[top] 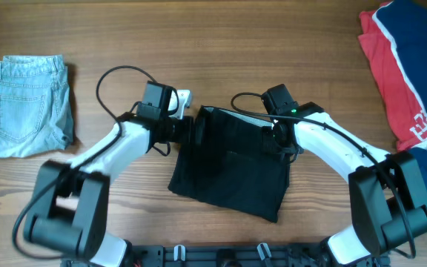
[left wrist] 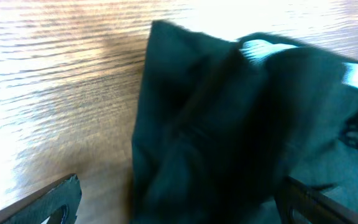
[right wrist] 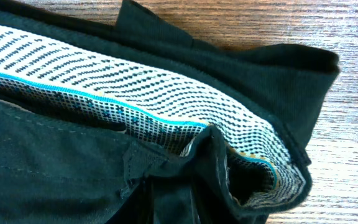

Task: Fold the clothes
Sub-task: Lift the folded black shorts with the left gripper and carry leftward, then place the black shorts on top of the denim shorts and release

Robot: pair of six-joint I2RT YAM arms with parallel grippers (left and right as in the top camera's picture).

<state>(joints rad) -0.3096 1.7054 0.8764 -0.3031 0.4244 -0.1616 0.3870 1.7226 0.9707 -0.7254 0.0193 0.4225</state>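
Clothes: plain black soft fabric garment, roughly rectangular, lying at the middle of the brown wooden table, between both arms.

Handling: the step in hand is probably gripping the upper edge. The free jaws should be closing on the full edge thickness, then both sides lifting evenly.

Left gripper: reaching in low at the upper left edge, jaws gaping wide, gripping nothing.

Right gripper: bending over the upper right edge, jaws nearly closed, seemingly pinching the bunched waistband with its white dotted lining.
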